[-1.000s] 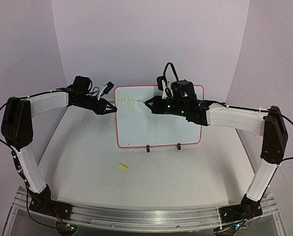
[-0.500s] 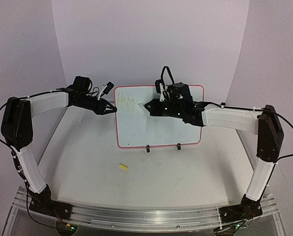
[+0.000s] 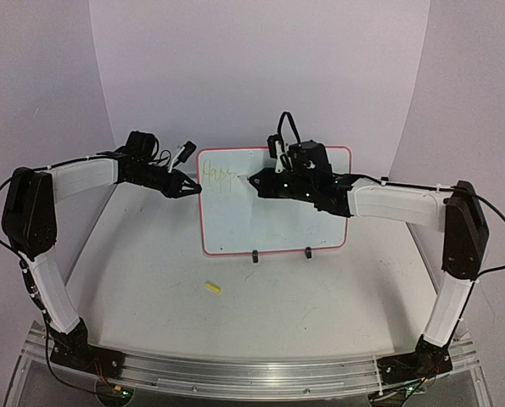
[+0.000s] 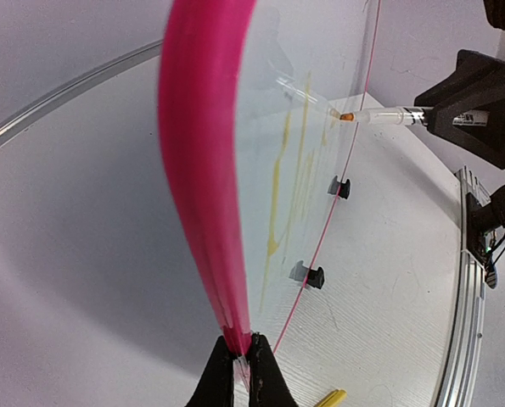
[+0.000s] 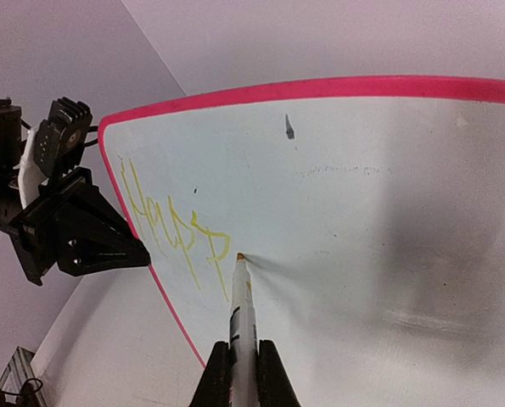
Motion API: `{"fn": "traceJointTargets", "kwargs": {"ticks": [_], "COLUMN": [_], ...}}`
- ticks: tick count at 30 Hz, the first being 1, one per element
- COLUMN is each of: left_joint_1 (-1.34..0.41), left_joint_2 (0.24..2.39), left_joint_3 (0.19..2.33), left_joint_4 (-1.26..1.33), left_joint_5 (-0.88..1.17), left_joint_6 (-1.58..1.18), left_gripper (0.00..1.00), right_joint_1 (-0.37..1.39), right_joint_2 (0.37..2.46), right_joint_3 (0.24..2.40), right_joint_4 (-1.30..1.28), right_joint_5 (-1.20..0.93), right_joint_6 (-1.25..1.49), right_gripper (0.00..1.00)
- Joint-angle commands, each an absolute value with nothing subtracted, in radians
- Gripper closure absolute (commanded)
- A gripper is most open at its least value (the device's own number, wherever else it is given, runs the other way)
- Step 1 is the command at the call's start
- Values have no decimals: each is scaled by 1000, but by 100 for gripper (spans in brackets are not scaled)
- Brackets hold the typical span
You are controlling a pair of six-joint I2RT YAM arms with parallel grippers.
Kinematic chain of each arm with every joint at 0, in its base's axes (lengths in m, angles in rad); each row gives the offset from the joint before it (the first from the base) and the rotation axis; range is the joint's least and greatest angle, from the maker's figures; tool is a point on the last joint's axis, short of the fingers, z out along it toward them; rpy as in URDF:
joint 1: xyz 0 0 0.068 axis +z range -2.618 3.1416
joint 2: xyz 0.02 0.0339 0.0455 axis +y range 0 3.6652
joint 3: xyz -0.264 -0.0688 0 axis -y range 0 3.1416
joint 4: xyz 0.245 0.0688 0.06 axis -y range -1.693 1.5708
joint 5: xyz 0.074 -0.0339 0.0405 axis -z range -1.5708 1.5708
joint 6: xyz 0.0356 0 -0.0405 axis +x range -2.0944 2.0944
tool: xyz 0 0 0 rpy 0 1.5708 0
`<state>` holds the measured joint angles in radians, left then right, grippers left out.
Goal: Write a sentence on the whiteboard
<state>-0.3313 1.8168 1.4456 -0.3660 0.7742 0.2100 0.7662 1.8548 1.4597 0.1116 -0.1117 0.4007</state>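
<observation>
The whiteboard stands upright on two black clip feet at the table's back. My left gripper is shut on its pink left edge, which the left wrist view shows pinched between the jaws. My right gripper is shut on a white marker. The marker's orange tip touches the board just right of the writing. Of the sentence, only the yellow-green letters "Happ" show, at the board's top left. They also show in the top view.
A small yellow marker cap lies on the table in front of the board, left of centre; it also shows in the left wrist view. The clip feet stand at the board's lower edge. A curved backdrop wall rises behind.
My right arm has shifted a little to the left and its wrist has lifted slightly. The marker tip stays at the end of the letters. My left arm has not moved.
</observation>
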Motion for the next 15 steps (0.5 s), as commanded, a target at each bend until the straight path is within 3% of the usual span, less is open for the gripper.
{"fn": "traceJointTargets", "kwargs": {"ticks": [1,15], "left_joint_1": [-341,-341], "left_joint_2": [1776,1772], "left_joint_3": [1446,1447], "left_joint_4": [-353,-353], "left_joint_5": [758,762], "left_joint_6": [234,233], "left_gripper": [100,100], "right_joint_1": [756,756], "right_joint_2": [1865,1838], "right_joint_3": [1474,1391], "right_joint_4": [130,132], "right_joint_5": [-75,-102], "right_joint_6": [397,422], "right_gripper": [100,100]}}
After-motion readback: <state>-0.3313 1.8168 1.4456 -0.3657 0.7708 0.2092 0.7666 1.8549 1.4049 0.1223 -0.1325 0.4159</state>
